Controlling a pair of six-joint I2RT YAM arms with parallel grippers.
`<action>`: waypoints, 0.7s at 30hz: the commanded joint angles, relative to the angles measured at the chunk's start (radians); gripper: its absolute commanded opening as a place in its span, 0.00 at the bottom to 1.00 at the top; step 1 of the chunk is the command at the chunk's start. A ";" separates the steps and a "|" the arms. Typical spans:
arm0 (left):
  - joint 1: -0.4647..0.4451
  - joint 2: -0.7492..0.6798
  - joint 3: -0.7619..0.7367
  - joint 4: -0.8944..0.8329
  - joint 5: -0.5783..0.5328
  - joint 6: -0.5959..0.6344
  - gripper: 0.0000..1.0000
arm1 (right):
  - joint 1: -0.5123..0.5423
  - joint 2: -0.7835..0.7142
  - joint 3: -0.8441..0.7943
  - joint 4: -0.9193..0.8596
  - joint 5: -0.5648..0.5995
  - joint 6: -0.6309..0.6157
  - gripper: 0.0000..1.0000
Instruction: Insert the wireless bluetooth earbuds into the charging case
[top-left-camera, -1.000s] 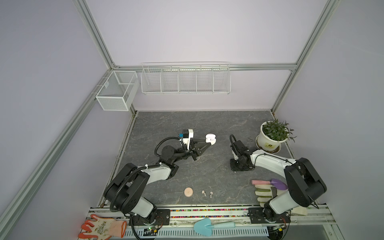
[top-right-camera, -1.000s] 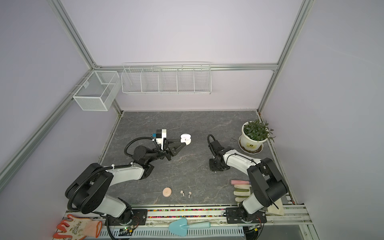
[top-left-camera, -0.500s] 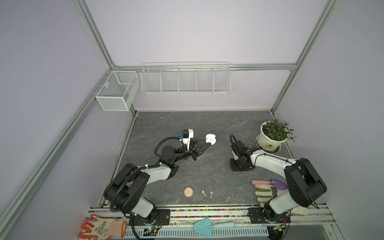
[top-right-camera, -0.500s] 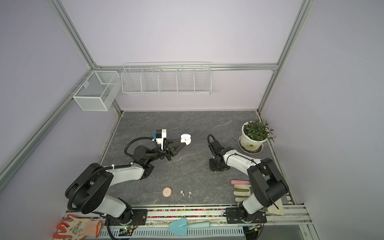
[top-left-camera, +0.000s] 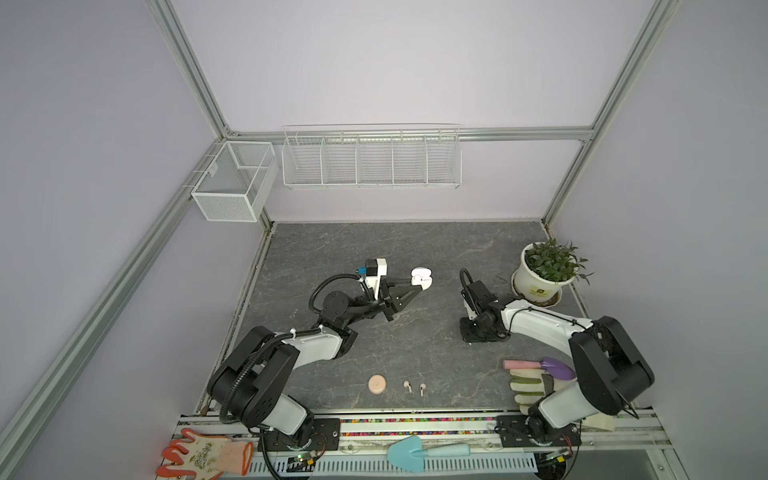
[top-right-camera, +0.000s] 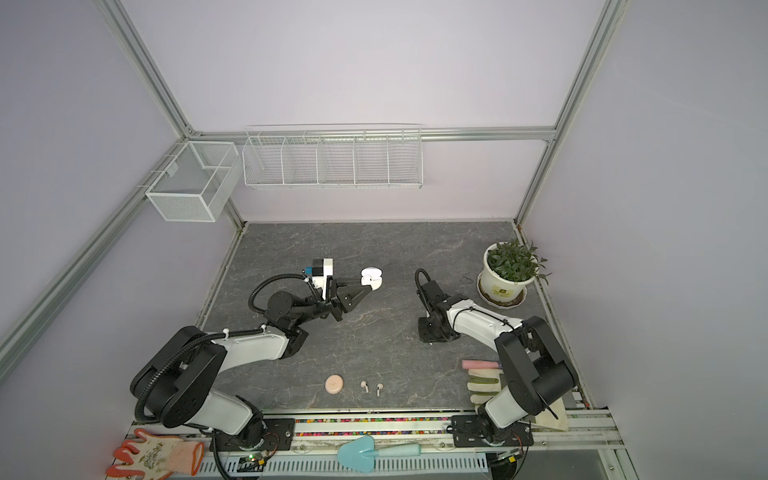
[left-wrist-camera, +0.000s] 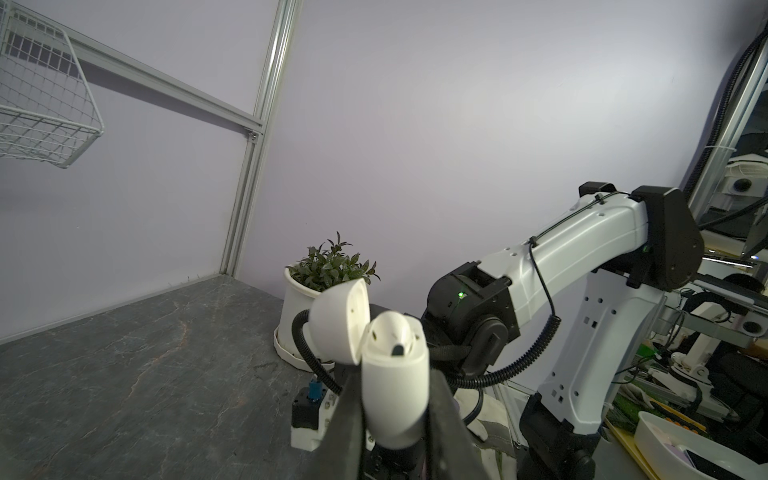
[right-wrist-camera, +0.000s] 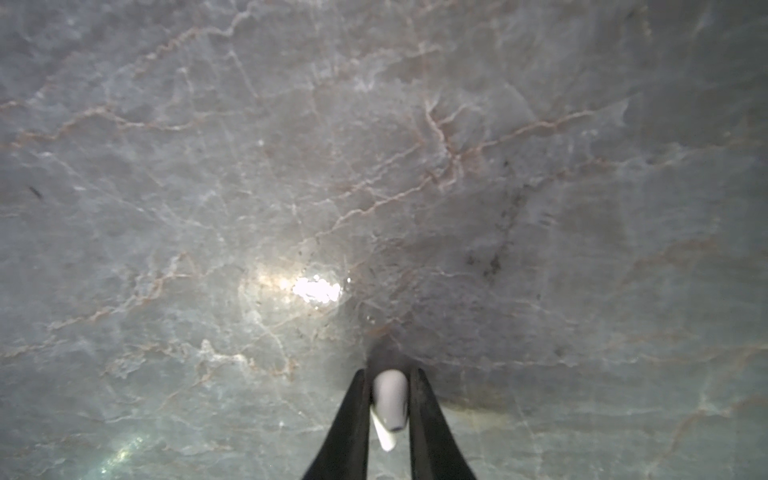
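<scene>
My fingers (left-wrist-camera: 345, 436) are black, the charging case (left-wrist-camera: 395, 386) white, the earbud (right-wrist-camera: 390, 399) white too — the tabletop (right-wrist-camera: 374, 166) grey, veined rust and cream.

Open charging case (left-wrist-camera: 395, 399) clamped in left end effector (left-wrist-camera: 392, 372).

open white plastic charging case (top-left-camera: 421, 277): 1 | round pale pink case (top-left-camera: 377, 384): 1 | pale pink stemmed plastic earbuds (top-left-camera: 407, 386): 2 | white stemmed earbud (right-wrist-camera: 389, 399): 1 | white wire baskets (top-left-camera: 371, 181): 2 | potted green plant (top-left-camera: 548, 264): 1
</scene>
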 joint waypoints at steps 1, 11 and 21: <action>-0.004 0.004 -0.001 0.039 0.012 -0.004 0.00 | -0.004 -0.028 -0.008 0.012 -0.008 -0.015 0.20; -0.004 0.005 0.002 0.039 0.013 -0.007 0.00 | -0.004 -0.072 0.028 0.032 -0.055 -0.038 0.20; -0.004 -0.005 0.025 0.039 -0.007 -0.026 0.00 | -0.001 -0.168 0.097 0.082 -0.159 -0.094 0.21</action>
